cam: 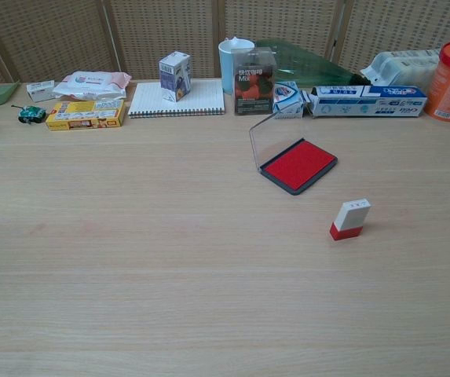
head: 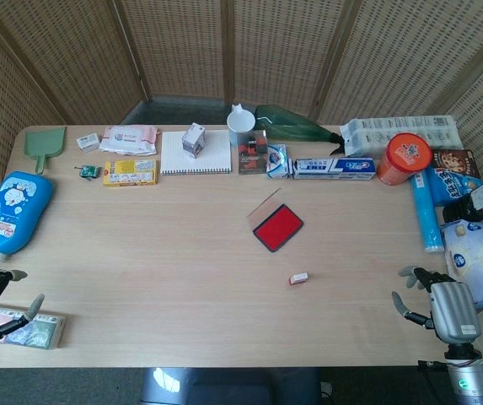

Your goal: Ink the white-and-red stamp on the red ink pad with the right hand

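So the white-and-red stamp (cam: pixel 351 219) stands upright just in front of the red ink pad (cam: pixel 299 165) (lid propped open, ready), right hand (head: pixel 443 305) spread and empty, well off to the pad's right.

The clear box (cam: pixel 254 78) at the back reads "Mix".
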